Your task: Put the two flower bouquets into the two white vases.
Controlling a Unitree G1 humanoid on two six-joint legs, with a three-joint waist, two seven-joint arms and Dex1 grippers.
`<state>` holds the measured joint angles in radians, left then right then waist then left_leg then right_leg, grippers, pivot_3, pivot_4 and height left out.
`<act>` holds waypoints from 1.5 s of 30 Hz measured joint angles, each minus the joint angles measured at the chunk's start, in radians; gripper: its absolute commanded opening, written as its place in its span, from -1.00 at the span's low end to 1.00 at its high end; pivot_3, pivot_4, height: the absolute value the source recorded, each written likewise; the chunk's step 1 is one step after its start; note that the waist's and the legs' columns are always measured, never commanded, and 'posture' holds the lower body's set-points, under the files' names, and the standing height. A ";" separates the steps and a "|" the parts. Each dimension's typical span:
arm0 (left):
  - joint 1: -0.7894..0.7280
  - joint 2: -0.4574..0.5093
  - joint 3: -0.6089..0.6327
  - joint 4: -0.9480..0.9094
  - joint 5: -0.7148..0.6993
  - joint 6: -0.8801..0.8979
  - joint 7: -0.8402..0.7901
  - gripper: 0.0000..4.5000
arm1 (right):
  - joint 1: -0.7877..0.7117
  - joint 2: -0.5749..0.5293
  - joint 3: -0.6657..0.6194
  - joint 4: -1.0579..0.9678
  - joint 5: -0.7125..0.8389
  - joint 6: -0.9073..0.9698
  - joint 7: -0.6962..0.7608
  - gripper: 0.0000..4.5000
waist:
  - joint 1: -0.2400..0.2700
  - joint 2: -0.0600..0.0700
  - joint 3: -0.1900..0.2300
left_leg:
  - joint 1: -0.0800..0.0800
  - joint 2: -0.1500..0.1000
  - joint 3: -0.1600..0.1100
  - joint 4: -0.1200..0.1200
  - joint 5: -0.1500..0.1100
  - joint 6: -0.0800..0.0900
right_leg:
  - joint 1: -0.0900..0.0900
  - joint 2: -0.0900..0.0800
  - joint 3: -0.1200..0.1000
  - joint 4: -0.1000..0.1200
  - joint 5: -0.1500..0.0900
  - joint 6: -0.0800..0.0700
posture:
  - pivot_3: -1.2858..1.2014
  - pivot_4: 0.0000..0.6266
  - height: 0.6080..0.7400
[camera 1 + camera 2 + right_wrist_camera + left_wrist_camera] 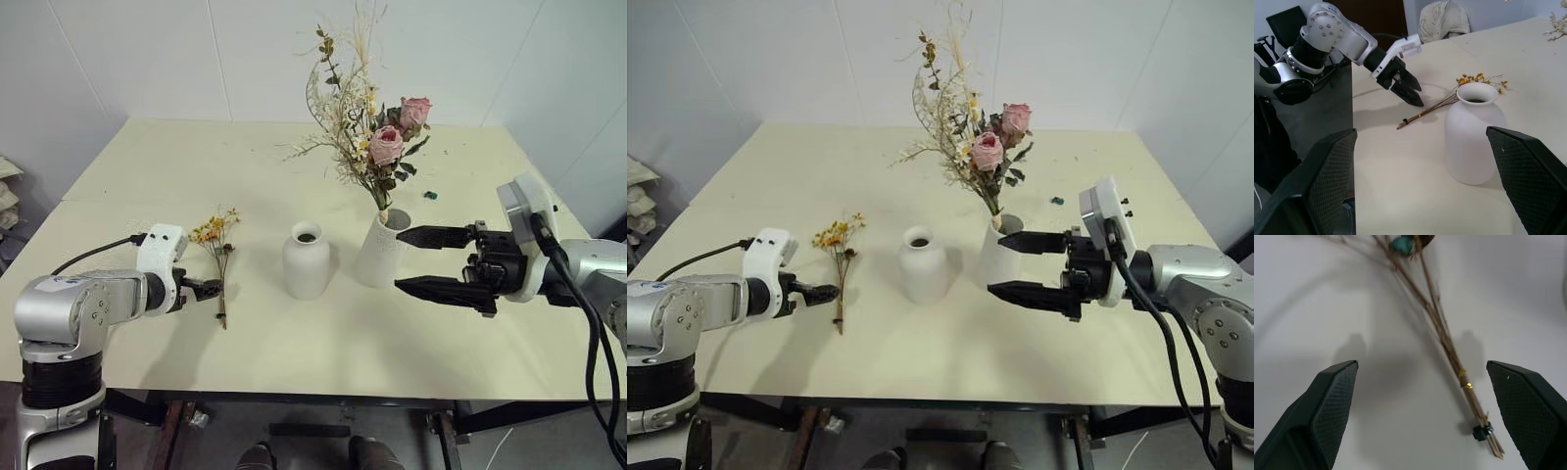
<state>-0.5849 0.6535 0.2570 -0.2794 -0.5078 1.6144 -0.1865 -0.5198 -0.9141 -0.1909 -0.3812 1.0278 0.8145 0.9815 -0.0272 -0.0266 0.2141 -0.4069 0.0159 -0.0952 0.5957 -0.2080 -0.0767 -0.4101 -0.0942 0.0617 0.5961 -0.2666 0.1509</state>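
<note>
The larger bouquet (377, 127), with pink roses and pale dried grasses, stands upright in the taller white vase (373, 257). Left of it the short, narrow-necked white vase (306, 260) stands empty. The small bouquet (219, 257) of yellow-orange flowers lies flat on the table, its thin brown stems (1447, 345) pointing toward the front edge. My left gripper (204, 289) hovers open just left of the stem ends, angled down; the stems lie between its fingers in the left wrist view. My right gripper (399, 260) is open and level, its tips just right of the taller vase.
The cream table (147, 176) reaches to white walls at the back. A small dark teal object (429, 195) lies behind the taller vase on the right. Past the table's left side stands a chair draped with cloth (1442, 19).
</note>
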 measured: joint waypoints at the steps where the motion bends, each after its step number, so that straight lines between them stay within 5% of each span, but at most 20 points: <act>1: -0.002 -0.013 -0.006 0.016 0.000 0.000 0.009 1.00 | -0.006 0.004 0.005 0.000 -0.002 0.000 0.000 0.99 | 0.000 0.000 0.000 | 0.000 0.000 0.000 0.000 0.000 0.000 | 0.000 0.000 0.000 0.000 0.000 0.000 | 0.03 -0.52 1.00; 13: -0.085 -0.036 -0.124 0.101 -0.001 -0.003 0.036 1.00 | -0.009 0.021 0.018 0.000 -0.028 -0.001 0.000 0.99 | 0.003 0.000 0.000 | 0.000 -0.001 0.000 0.000 0.000 0.000 | 0.001 0.000 0.000 0.000 0.000 0.001 | 0.03 -0.52 1.00; 16: -0.096 -0.027 -0.142 0.118 0.001 -0.004 0.034 0.75 | -0.005 0.021 0.017 0.000 -0.031 -0.002 -0.001 1.00 | 0.004 0.000 0.000 | 0.000 -0.001 0.000 0.001 0.000 0.000 | 0.001 -0.001 0.000 0.000 0.000 0.001 | 0.03 -0.52 1.00; 29: -0.152 0.047 -0.334 0.186 0.086 -0.126 -0.047 -0.97 | 0.038 0.034 -0.005 -0.007 -0.044 -0.030 -0.010 1.00 | 0.014 0.000 0.000 | 0.000 -0.001 0.000 0.001 0.000 0.000 | 0.001 -0.001 0.000 0.000 0.000 0.000 | 0.03 -0.52 1.00; 38: -0.192 0.006 -0.334 0.301 0.149 -0.268 -0.068 -0.99 | 0.080 0.043 -0.026 -0.041 -0.043 -0.032 -0.042 1.00 | 0.023 0.000 0.000 | 0.000 -0.001 0.000 0.001 0.000 0.000 | 0.001 -0.001 0.000 -0.001 0.001 -0.001 | 0.03 -0.52 1.00; 45: -0.237 -0.102 -0.174 0.384 0.168 -0.638 -0.092 -0.99 | 0.126 0.048 -0.063 -0.068 -0.043 -0.052 -0.081 1.00 | 0.026 0.000 0.000 | -0.002 -0.001 0.000 0.000 0.000 0.000 | 0.001 -0.001 0.000 -0.003 0.002 0.002 | 0.03 -0.52 1.00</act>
<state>-0.8224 0.5515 0.0831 0.1042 -0.3394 0.9763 -0.2790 -0.3940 -0.8664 -0.2541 -0.4490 0.9844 0.7625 0.9009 -0.0013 -0.0269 0.2139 -0.4085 0.0152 -0.0949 0.5961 -0.2079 -0.0770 -0.4094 -0.0950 0.0616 0.5933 -0.2642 0.1531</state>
